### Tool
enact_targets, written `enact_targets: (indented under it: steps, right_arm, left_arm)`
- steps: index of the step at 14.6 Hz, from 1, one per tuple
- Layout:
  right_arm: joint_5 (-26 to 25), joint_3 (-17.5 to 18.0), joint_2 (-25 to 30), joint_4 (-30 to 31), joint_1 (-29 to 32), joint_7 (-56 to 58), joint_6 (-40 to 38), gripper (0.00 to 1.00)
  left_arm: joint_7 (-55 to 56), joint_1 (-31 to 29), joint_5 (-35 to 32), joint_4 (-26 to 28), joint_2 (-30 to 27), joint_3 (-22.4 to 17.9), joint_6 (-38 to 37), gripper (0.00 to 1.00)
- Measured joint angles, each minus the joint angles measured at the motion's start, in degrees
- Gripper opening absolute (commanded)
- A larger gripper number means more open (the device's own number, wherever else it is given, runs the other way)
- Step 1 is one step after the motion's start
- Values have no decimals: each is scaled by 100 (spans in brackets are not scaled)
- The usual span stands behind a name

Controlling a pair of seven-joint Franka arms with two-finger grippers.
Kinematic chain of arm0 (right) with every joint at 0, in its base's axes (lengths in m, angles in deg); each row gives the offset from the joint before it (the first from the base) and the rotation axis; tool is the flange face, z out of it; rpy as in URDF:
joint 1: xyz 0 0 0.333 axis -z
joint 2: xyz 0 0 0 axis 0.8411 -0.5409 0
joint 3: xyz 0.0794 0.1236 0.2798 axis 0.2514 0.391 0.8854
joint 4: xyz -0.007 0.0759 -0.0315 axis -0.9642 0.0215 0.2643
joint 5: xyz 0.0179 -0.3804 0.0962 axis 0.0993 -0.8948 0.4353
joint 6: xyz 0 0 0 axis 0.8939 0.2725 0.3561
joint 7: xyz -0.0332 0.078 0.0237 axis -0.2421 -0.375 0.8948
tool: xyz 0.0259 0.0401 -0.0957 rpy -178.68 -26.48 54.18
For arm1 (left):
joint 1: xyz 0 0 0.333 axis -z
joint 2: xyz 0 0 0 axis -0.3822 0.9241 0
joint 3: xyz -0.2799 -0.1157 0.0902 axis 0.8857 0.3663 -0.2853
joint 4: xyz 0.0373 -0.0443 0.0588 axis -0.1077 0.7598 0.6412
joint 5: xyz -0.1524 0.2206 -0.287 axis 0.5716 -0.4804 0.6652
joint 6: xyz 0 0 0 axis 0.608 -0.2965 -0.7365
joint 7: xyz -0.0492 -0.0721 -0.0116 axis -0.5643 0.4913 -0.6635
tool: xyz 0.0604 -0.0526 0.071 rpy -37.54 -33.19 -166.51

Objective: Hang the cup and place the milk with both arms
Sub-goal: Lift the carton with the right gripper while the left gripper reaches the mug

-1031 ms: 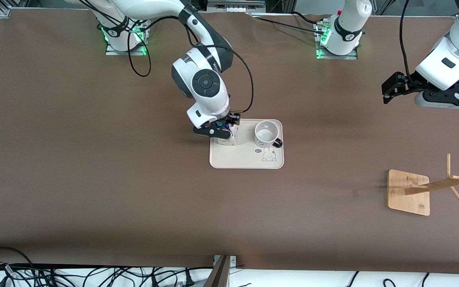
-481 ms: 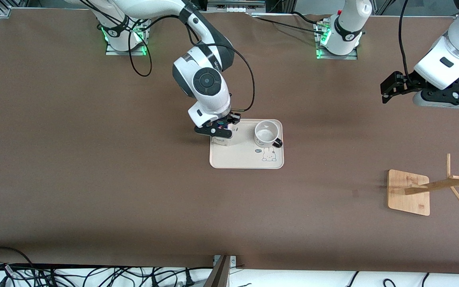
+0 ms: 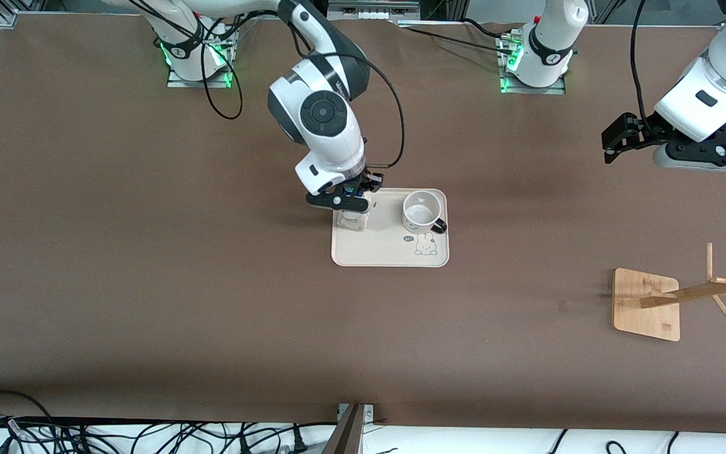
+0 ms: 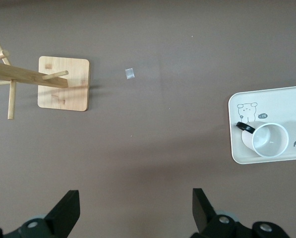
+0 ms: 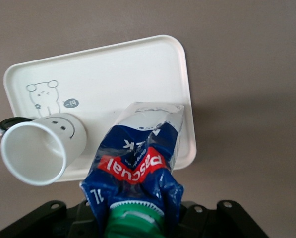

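Brown table top (image 3: pixel 149 284), your cables spilled along the camera-side edge. Nearest the front camera among the props is the bamboo cup rack (image 3: pixel 646 304), toward the left arm's end of the table, standing on its flat base with its pegged post sticking up. Farther from the camera, mid-table, you've got the cream tray (image 3: pixel 390 252) with a rabbit print. The cup (image 3: pixel 423 212) stands upright on the tray, mouth up, black handle toward the left arm's end, on the tray's left-arm side. Beside it, on the tray's right-arm side, is the milk (image 3: pixel 351 220): the right gripper (image 3: pixel 345 199) is clamped on its dark blue gable top, green cap just under the wrist camera. In the right wrist view the carton (image 5: pixel 138 163) looks tilted, and its base may be clear of the tray, but you can't confirm that from here. Farthest back, the left gripper (image 3: pixel 618 135) hangs over bare table at its own end, fingers (image 4: pixel 66 210) spread wide, nothing between them; that arm waits.
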Motion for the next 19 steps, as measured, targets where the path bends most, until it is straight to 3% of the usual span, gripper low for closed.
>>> enact_targets:
  steps: [3, 7, 10, 19]
  right_arm:
    - [-2, -238, 558, -39, 9, 19, -722, 28]
    - [-1, -1191, 1149, -139, 80, 1073, -1897, 28]
    - [2, -1807, 1226, -336, 284, 2501, -2536, 28]
    - [37, -1988, 1099, -284, 1789, 4930, -3281, 28]
  left_arm:
    - [0, 0, 0, 0, 0, 0, -2, 100]
    - [-11, 3, 0, 25, 12, 0, 9, 100]
    - [-17, 31, 0, 165, 144, 8, 124, 100]
    - [-249, 243, 13, 306, 1060, 52, 428, 100]
